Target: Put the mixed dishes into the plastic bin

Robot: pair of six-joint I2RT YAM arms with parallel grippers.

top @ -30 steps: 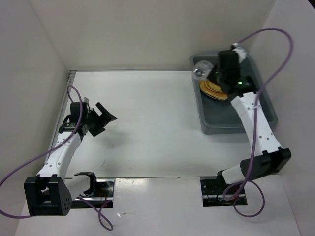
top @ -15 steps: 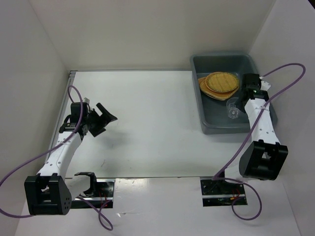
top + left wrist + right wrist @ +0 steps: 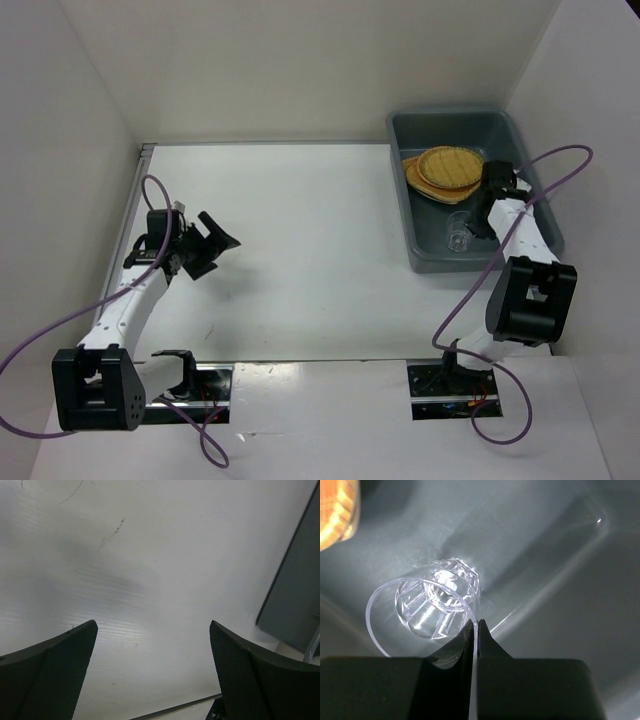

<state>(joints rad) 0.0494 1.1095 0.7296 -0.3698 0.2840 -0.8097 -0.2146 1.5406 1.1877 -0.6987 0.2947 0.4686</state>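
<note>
The left hand (image 3: 212,248) hangs spread above the white surface (image 3: 310,250). Inside the plastic bin (image 3: 432,262), the right hand (image 3: 475,629) pinches the clear ribbed cup (image 3: 427,607) by its rim; beyond it lie stacked tan plates (image 3: 448,168).

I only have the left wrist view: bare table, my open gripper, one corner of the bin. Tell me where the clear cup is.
Observer: The top view shows the clear cup inside the plastic bin, near its front wall.
Operator: Report the right gripper.
Observer: The right gripper is shut on the cup's rim. Its wrist view shows the thin clear wall pinched between the jaws.
Operator: Now give me the plates.
Observer: Overlapping tan plates lie in the bin, on the far side of the cup.
</note>
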